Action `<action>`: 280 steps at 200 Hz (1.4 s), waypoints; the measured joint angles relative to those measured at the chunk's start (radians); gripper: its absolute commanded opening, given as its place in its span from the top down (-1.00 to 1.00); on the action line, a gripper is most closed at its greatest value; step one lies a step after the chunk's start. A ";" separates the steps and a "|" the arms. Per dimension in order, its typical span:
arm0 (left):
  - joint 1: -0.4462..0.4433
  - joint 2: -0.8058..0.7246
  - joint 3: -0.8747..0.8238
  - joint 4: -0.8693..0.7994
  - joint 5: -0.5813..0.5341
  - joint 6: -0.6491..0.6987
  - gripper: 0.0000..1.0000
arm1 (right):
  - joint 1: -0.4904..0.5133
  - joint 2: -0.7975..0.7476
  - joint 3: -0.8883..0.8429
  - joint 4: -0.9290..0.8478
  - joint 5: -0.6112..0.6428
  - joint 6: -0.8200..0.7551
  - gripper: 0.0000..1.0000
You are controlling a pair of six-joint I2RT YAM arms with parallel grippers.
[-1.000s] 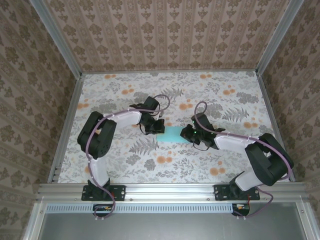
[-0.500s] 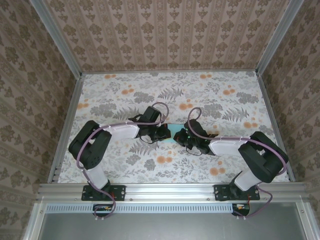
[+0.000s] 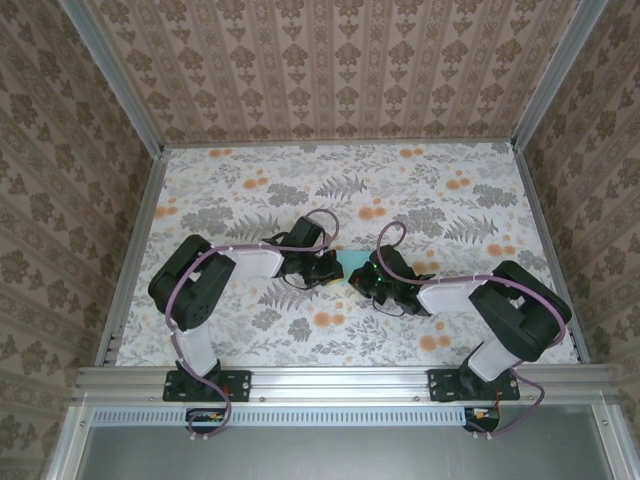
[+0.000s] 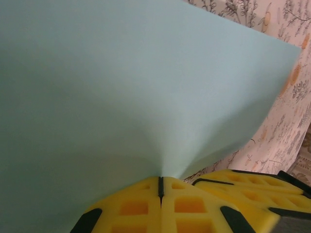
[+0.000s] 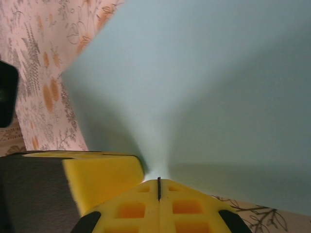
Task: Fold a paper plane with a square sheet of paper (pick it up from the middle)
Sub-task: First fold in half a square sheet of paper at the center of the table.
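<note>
Over flowery table (image 3: 450, 180), mid-frame: pinching paper (image 4: 121, 87) tight with left claw (image 4: 160, 180) and right claw (image 5: 159, 182), now pushed closer, starting the fold.

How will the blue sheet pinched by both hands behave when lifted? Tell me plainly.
Probably floppy: the sheet fans and curves away from where the left hand pinches it. Likely very light, since a small edge pinch by the right hand seems enough to hold it. It may crease or tear if the hands pull apart.
</note>
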 measured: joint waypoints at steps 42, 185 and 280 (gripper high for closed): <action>0.003 0.002 0.000 0.000 0.003 -0.007 1.00 | 0.000 0.041 0.003 0.022 0.007 0.000 1.00; 0.013 0.017 -0.013 -0.003 0.022 -0.010 1.00 | 0.000 0.066 0.012 0.068 0.009 -0.004 1.00; 0.017 0.019 -0.003 -0.027 0.018 -0.019 1.00 | -0.012 0.079 -0.008 0.084 0.020 0.001 1.00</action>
